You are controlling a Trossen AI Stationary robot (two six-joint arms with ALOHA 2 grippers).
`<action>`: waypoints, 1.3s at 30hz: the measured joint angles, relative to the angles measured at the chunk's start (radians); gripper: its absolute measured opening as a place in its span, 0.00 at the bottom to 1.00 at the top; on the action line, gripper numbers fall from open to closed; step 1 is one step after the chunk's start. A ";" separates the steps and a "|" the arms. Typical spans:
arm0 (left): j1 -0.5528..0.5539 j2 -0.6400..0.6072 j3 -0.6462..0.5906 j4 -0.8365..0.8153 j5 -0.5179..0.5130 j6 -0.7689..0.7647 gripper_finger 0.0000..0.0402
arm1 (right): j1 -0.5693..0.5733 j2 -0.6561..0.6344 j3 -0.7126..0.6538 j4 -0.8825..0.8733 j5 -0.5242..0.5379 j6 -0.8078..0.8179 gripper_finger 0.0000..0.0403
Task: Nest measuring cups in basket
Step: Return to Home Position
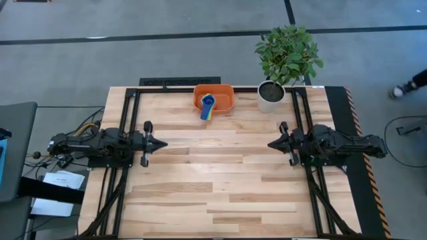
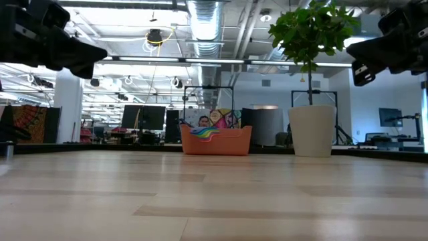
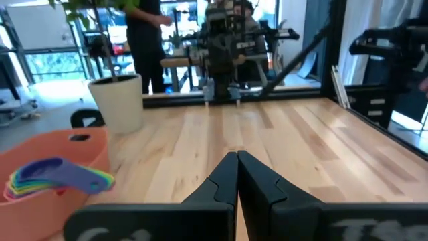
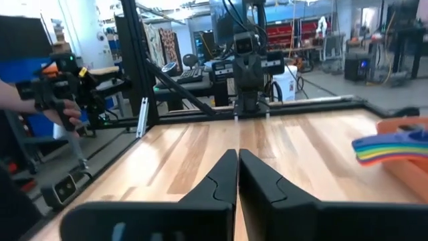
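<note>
The orange basket (image 1: 213,97) stands near the table's far edge, at its middle. The measuring cups (image 1: 207,107) sit nested inside it, a blue one on top, their stacked handles fanning out over the basket's near rim (image 3: 63,177) (image 4: 391,147) (image 2: 204,133). My left gripper (image 1: 162,143) hovers over the table's left part, shut and holding nothing. My right gripper (image 1: 272,143) hovers over the right part, also shut and empty. Both point at each other across the table's middle, well nearer than the basket.
A white pot with a green leafy plant (image 1: 272,93) stands just right of the basket at the far edge. Bare wood lies between the two grippers and toward the near edge. People and equipment show in the room beyond the table.
</note>
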 joint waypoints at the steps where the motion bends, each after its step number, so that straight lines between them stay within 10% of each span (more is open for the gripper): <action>1: 0.000 0.000 0.000 0.008 -0.001 0.001 0.00 | 0.000 0.000 0.000 -0.004 0.000 0.021 0.09; 39: 0.000 0.002 -0.001 -0.048 -0.010 -0.148 0.00 | 0.000 0.000 0.001 -0.022 0.000 0.070 0.07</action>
